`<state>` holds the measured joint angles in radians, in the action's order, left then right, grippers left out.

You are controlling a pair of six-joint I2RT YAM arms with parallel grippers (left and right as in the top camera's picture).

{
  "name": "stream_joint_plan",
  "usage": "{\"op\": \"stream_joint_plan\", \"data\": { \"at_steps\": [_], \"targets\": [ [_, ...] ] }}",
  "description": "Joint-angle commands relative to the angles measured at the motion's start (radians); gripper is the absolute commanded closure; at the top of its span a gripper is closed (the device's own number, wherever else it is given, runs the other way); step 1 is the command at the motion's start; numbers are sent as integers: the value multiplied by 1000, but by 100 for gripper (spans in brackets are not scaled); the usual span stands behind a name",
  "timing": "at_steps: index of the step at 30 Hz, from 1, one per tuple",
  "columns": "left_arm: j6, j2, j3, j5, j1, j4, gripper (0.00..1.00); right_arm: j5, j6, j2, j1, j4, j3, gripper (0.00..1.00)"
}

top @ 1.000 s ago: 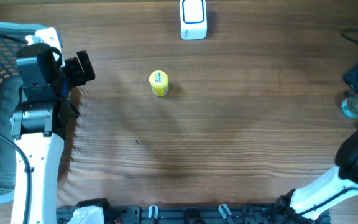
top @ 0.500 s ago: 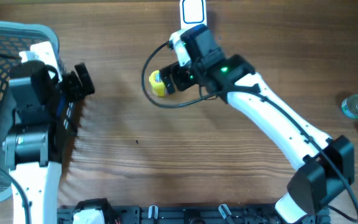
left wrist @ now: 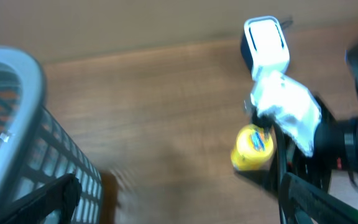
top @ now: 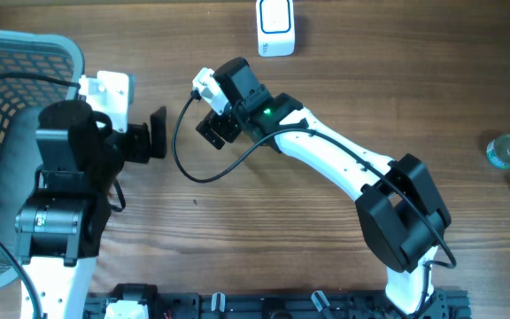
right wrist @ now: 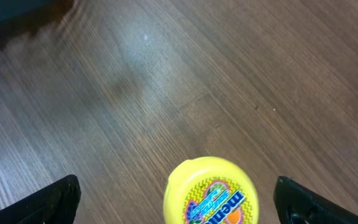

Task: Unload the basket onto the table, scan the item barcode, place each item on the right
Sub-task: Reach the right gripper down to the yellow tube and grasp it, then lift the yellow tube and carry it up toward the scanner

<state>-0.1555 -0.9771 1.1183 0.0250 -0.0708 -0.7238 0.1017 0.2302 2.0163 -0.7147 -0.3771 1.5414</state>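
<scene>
Now that right pincer [top: 214, 129] has swung in over yellow tub [right wrist: 209, 190], jaws spread wide and empty, I reckon grab's next, scan after.

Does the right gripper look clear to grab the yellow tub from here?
Probably yes: the right gripper hangs open over the yellow tub, which sits between its fingers, nothing else on the table near it.

I see a grey mesh basket [top: 34, 38] at the brown wooden table's [top: 282, 230] left. A clear round container [top: 506, 151] sits far right.
</scene>
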Motion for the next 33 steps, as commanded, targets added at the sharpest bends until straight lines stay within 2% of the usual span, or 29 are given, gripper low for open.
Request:
{"op": "stream_joint_plan", "data": {
  "at_steps": [1,9,10,13,17,19,21,28,33],
  "targets": [
    [-47,-21,-6,7,-11,-59,0,-39,14,47,5,6,0,0],
    [-47,-47,-6,-53,-7,-10,0,-44,8,131,5,57,0,1],
    [-46,-47,-6,-60,0,-11,0,-50,5,131,5,68,0,5],
    [-47,-49,-6,-60,31,-11,0,-49,3,131,5,76,0,32],
    [-41,-49,-6,-60,56,-11,0,-53,3,131,5,68,0,36],
    [-39,-49,-6,-60,56,-14,0,-80,3,131,5,59,0,45],
    [-39,-49,-6,-60,56,-14,0,-107,6,131,7,29,0,61],
    [-40,-49,-6,-60,56,-15,0,-124,5,114,42,-61,0,69],
    [-39,-51,-6,-60,56,-15,0,-69,8,23,138,-245,0,73]
  ]
}}
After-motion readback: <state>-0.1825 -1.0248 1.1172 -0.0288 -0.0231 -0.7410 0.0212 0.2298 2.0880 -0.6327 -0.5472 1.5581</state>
